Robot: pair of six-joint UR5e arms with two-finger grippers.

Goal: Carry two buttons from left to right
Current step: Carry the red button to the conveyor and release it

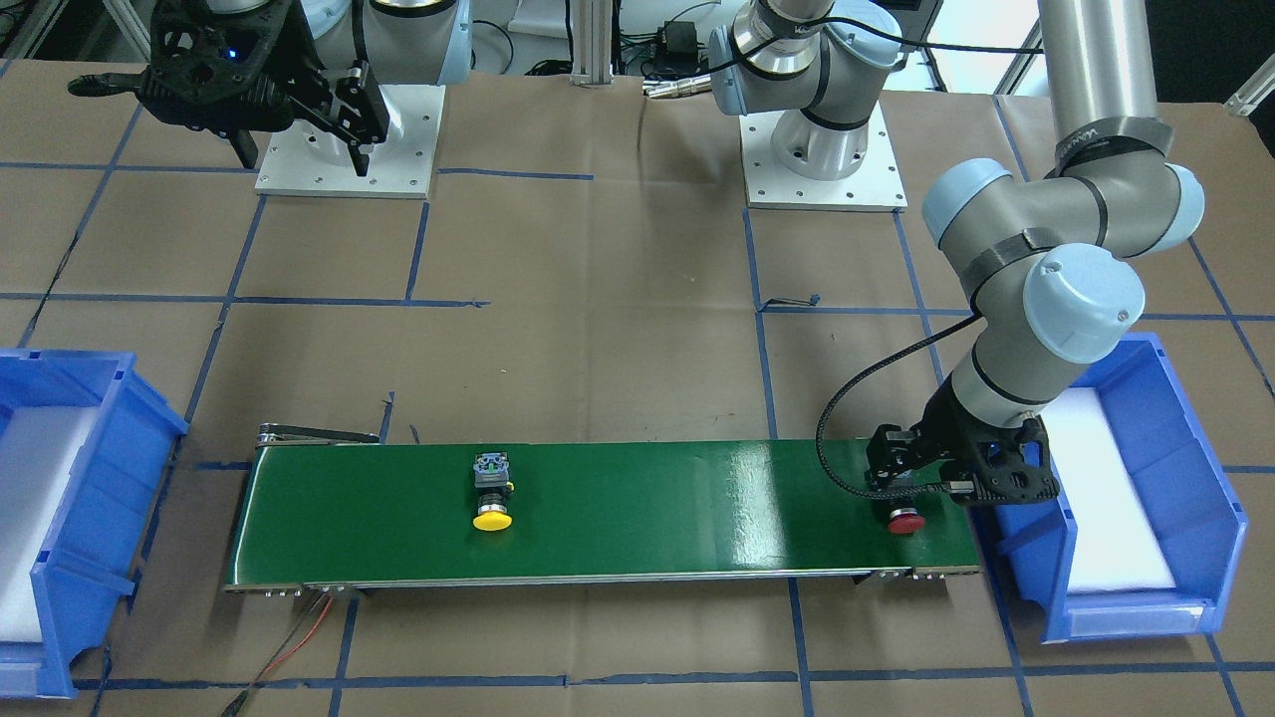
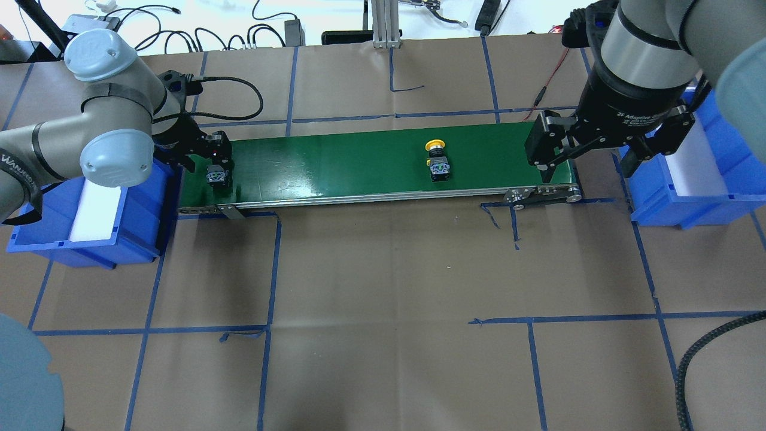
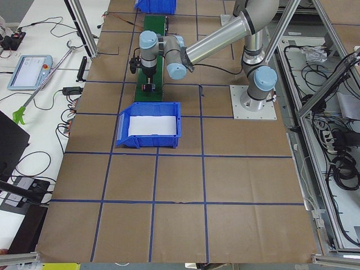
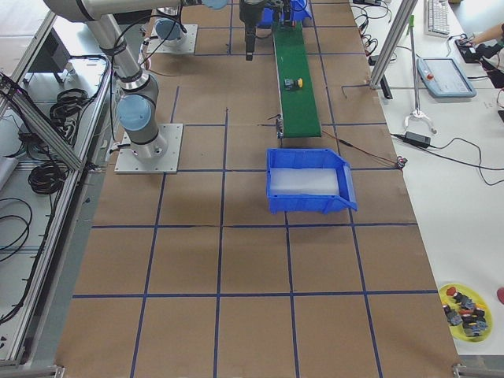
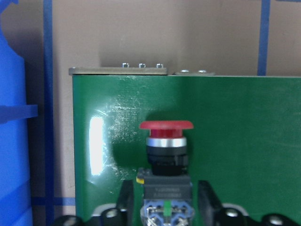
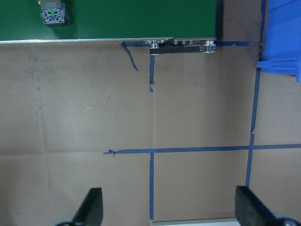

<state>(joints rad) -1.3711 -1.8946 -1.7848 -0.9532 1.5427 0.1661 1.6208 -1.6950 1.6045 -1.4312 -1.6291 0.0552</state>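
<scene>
The red button (image 1: 904, 521) lies on its side at the left end of the green conveyor belt (image 1: 677, 508), cap pointing away from the robot. My left gripper (image 1: 901, 498) is low over it. In the left wrist view the red button (image 5: 166, 141) rests on the belt between the fingers (image 5: 126, 200), with a narrow gap on each side. The yellow button (image 2: 437, 158) lies further along the belt, towards the right end; it also shows in the front view (image 1: 492, 493). My right gripper (image 2: 589, 173) hangs wide open and empty, high above the bare table on my side of the belt.
A blue bin (image 2: 137, 203) with a white liner stands at the belt's left end, under my left arm. A second blue bin (image 2: 664, 206) stands at the right end. Blue tape lines cross the brown table. A yellow dish of spare buttons (image 4: 465, 311) sits far off.
</scene>
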